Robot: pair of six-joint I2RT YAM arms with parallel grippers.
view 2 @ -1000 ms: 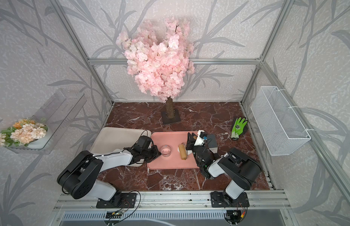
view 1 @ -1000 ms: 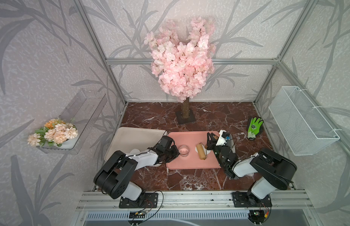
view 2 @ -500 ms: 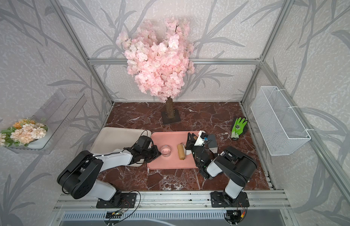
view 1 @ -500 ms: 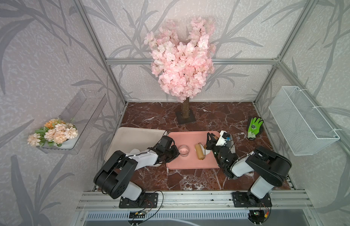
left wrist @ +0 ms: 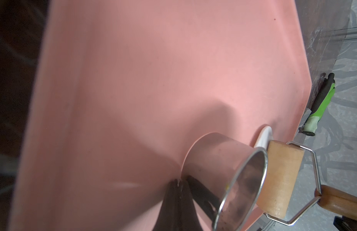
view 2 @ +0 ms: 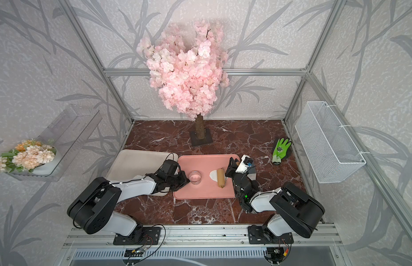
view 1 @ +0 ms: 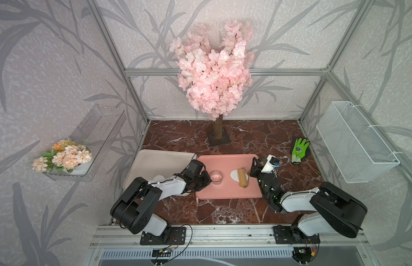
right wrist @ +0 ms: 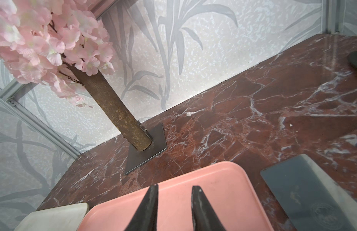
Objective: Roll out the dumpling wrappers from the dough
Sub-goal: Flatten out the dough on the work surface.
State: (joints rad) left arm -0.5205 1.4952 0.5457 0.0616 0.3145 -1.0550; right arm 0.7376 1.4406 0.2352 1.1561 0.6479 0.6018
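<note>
Top views are showing the pink tray [view 1: 223,161] nearest on the marble table [view 1: 246,135], carrying a shiny ring [view 1: 217,177], flat white dough [view 1: 233,176] and a wooden roller [view 1: 242,180] across the dough. Left gripper [left wrist: 177,182] is resting closed tips on the tray beside the ring; right gripper [right wrist: 174,189], jaws narrow, is clasping the roller's handle at the tray's right edge. Beige tray [view 1: 158,159] is lying alongside under the left arm [view 1: 168,184]. Farther back, glove [view 1: 299,150] and tree [view 1: 217,129] are sitting well apart, leaving bare marble between.
</note>
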